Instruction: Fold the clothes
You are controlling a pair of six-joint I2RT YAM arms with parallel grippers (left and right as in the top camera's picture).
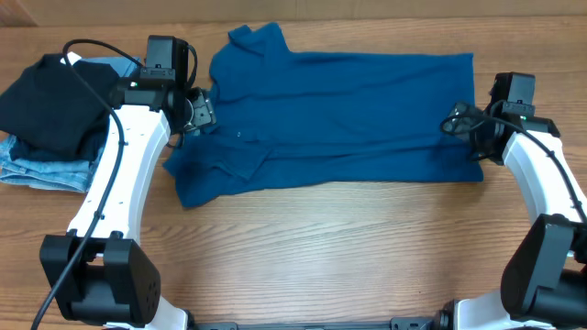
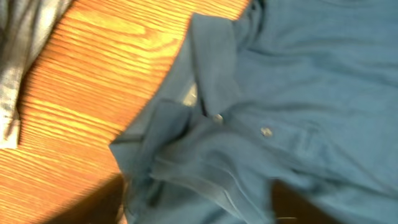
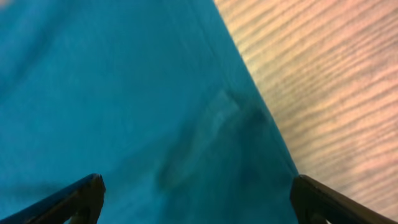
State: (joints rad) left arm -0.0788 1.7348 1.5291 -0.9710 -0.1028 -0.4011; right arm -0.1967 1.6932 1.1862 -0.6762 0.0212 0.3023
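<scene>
We see the teal polo shirt (image 1: pixel 339 110) lying spread on the wooden worktop (image 1: pixel 321 247), stretched between the two grippers. Its collar end is by the left gripper (image 1: pixel 197 112) and its hem end by the right gripper (image 1: pixel 456 121).

The left gripper sits at the shirt's collar-side edge. In the left wrist view its fingers show only as two dark, blurred shapes (image 2: pixel 106 202) at the bottom of the frame, set well apart with loose fabric between them, so we read it as spread and pinching nothing. Just ahead of it lie the shirt's collar (image 2: pixel 214 68) and two small buttons (image 2: pixel 266 131) on the placket, with rumpled folds directly under the fingers. Off to the gripper's outer side, past a strip of bare wood, the edge of some grey cloth (image 2: pixel 18 50) shows.

The right gripper is spread wide. In the right wrist view its two dark fingertips (image 3: pixel 74 196) stand far apart at the bottom corners, with smooth teal fabric between and ahead of them and nothing pinched. The shirt's edge runs diagonally ahead of the gripper, and bare worktop lies beyond it on one side.

On the far side of the left arm from the shirt, a black folded garment (image 1: pixel 46 101) rests on top of light-blue jeans (image 1: pixel 41 170), apart from the shirt.
</scene>
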